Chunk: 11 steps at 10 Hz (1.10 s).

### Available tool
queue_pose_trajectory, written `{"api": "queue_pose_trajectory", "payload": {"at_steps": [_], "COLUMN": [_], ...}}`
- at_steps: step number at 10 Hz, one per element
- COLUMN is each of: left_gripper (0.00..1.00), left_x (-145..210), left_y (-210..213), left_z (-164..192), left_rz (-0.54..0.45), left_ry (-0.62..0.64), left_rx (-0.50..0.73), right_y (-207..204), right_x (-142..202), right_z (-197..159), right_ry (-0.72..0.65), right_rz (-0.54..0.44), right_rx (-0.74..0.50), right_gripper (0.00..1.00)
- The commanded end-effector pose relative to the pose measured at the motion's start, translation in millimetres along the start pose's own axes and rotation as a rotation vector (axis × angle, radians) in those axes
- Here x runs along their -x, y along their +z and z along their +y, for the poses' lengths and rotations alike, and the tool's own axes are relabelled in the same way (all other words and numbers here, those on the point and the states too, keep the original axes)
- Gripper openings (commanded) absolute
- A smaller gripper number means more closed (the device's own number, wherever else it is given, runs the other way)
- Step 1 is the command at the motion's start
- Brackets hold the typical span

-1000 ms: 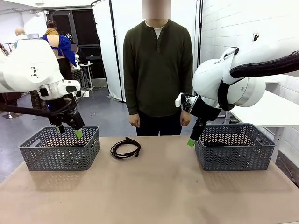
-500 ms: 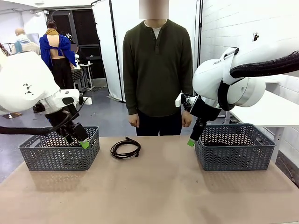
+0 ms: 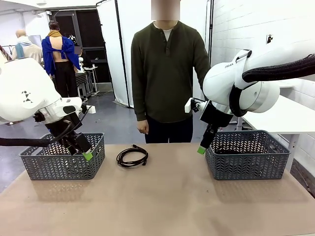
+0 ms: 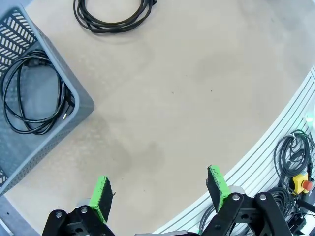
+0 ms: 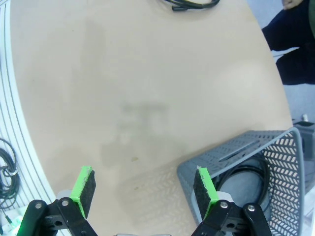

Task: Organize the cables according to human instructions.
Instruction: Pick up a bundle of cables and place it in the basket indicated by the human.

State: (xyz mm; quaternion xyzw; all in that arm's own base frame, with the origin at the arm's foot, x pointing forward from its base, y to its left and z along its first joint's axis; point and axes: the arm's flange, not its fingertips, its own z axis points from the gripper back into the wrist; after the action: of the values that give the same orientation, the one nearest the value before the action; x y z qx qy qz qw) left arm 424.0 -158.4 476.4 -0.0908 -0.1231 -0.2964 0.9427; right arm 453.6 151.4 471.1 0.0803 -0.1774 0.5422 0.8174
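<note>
One coiled black cable (image 3: 132, 157) lies on the table in front of the human (image 3: 165, 73); its loop also shows at the top of the left wrist view (image 4: 113, 14) and its end in the right wrist view (image 5: 194, 4). Another cable (image 4: 34, 93) rests inside the left grey basket (image 3: 64, 160), and a dark cable (image 5: 246, 177) lies in the right basket (image 3: 248, 160). My left gripper (image 3: 82, 151) hangs open at the left basket's near right corner, holding nothing (image 4: 160, 189). My right gripper (image 3: 202, 149) is open and empty beside the right basket's left wall (image 5: 143, 189).
The human stands at the far edge, one hand (image 3: 142, 127) hanging by the hip, the other arm behind my right arm. Bare tabletop (image 3: 162, 196) stretches between the baskets. Loose wires and a yellow switch box (image 4: 300, 184) sit beyond the table's ribbed edge.
My left gripper has come down and to the right, from above the left basket to its right corner. The human's arm at picture right has swung outward behind my right arm. The right arm is still.
</note>
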Motion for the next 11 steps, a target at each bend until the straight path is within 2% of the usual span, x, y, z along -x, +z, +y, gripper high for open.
{"api": "queue_pose_trajectory", "payload": {"at_steps": [1, 11], "left_gripper": [1.00, 1.00], "left_x": [-0.8, -0.8], "left_y": [2.3, 2.3], "left_z": [-0.3, -0.3], "left_rz": [-0.009, -0.009], "left_ry": [0.008, 0.008], "left_rx": [-0.006, -0.006], "right_y": [-1.4, -1.4], "right_x": [0.8, 0.8], "right_z": [-0.3, -0.3], "right_ry": [-0.003, -0.003], "right_rz": [-0.003, -0.003], "right_rx": [0.003, 0.003], "right_gripper": [1.00, 1.00]}}
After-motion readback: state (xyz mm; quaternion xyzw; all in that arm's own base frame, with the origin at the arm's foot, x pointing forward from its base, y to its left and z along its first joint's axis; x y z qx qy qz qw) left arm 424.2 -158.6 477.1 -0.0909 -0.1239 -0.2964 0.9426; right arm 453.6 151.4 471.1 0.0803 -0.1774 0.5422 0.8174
